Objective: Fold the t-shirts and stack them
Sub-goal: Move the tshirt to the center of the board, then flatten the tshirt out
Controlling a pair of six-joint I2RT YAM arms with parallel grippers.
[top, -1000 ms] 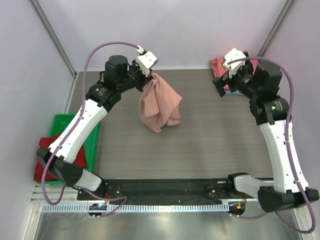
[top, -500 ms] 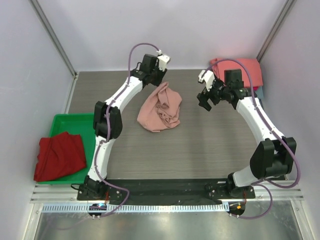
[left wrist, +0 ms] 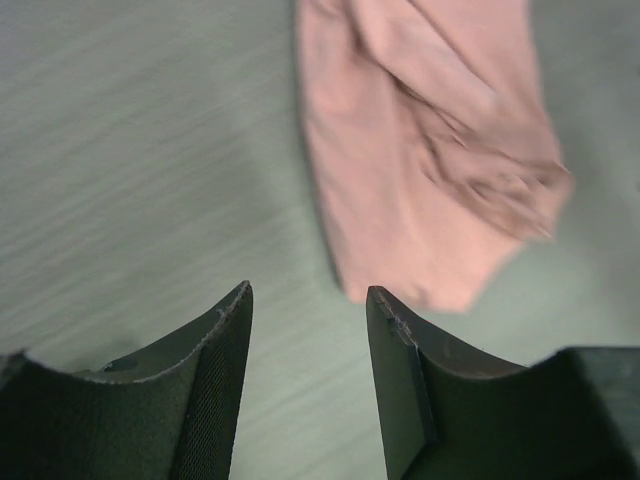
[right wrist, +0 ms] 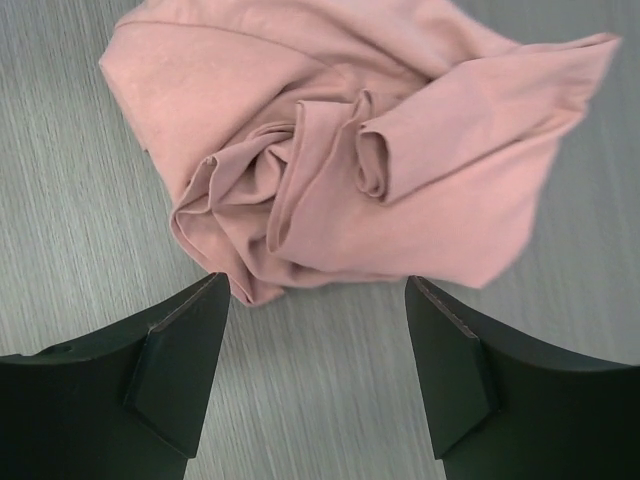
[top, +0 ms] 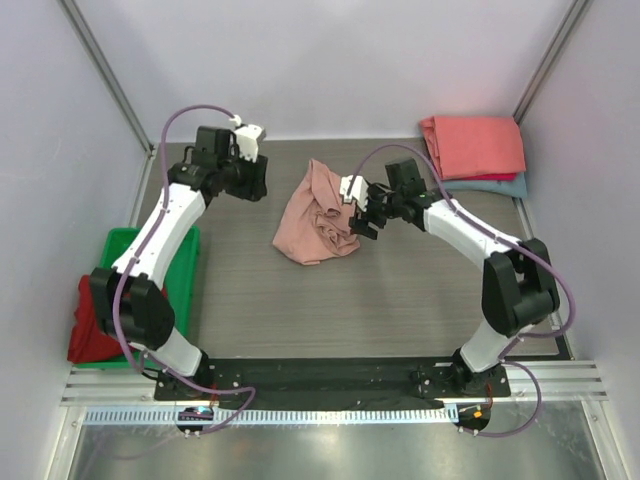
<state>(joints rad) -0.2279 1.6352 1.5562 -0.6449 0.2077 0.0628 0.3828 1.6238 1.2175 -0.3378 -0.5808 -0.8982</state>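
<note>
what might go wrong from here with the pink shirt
The pink t-shirt lies bunched, so the open right tool may pinch several layers and lift a lump instead of an edge. The open left tool sits off the shirt's side, so spreading could be lopsided.

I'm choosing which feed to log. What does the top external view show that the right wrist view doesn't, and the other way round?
Top external only: the folded coral-red t-shirt on a blue-grey t-shirt at the far right, and the dark red t-shirt in the green tray. Right wrist only: the right gripper, open, seen close up. Both: the crumpled dusty-pink t-shirt.
</note>
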